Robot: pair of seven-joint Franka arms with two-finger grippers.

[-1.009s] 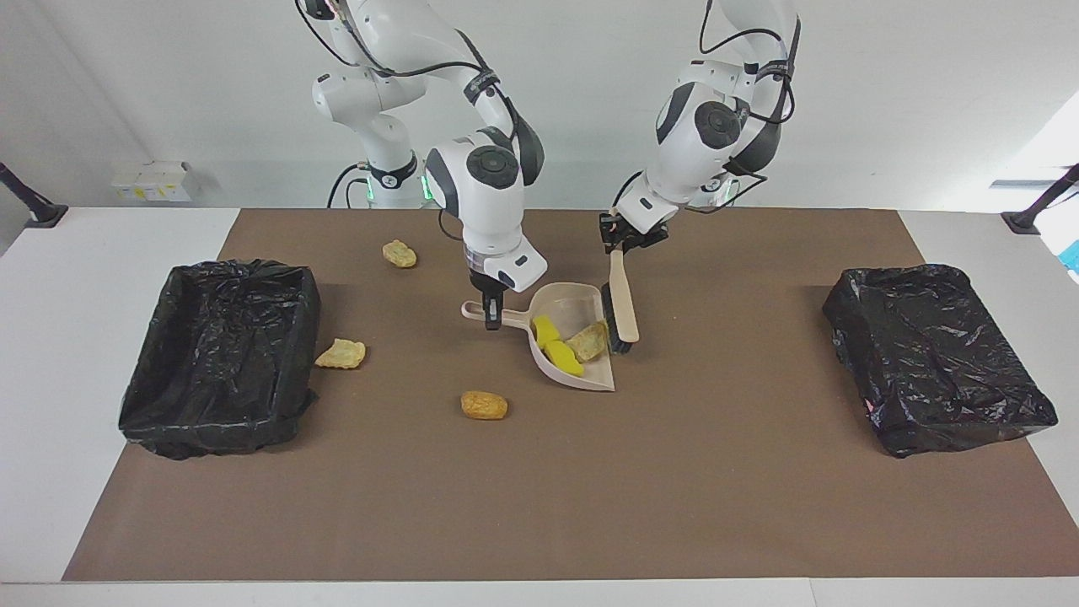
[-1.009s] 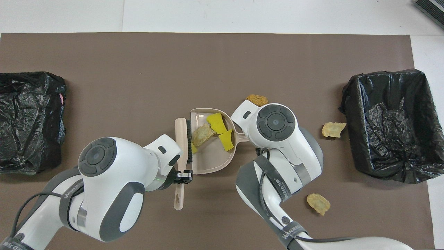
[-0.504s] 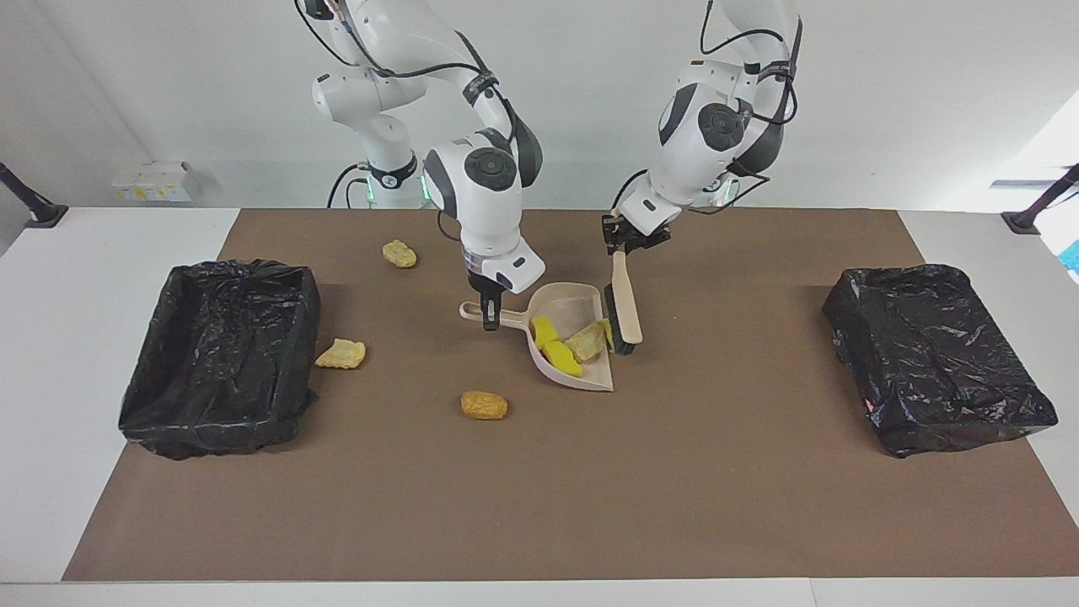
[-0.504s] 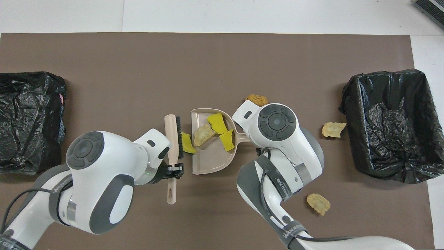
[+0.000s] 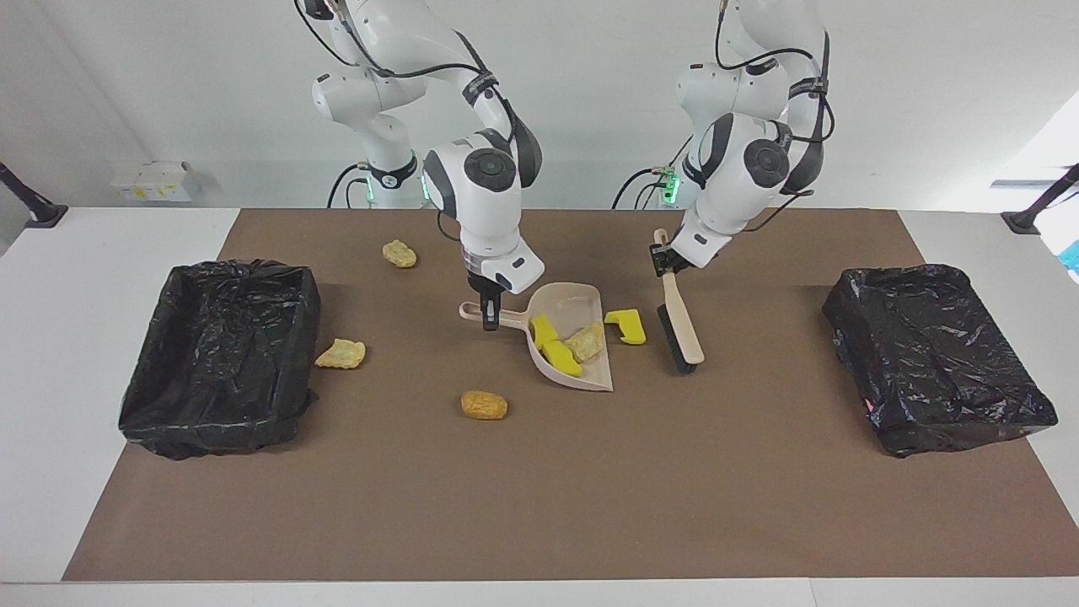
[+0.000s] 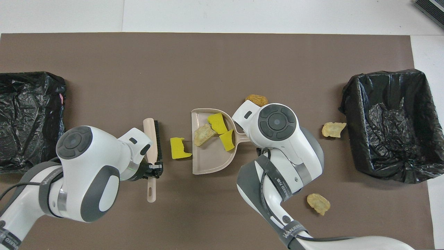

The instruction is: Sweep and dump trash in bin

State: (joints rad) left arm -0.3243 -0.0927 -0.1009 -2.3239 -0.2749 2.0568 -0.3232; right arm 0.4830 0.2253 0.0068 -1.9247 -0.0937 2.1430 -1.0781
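The trash is judged light and soft; it is best pushed at its side by the brush, gripped by the left claw; the dustpan handle is gripped by the right claw.

A brown mat covers most of the white table. Small white boxes sit by the wall at the right arm's end. Black stands rise at the table's two corners nearest the robots, one at each end. A dark ribbed object lies at the table's farthest corner.
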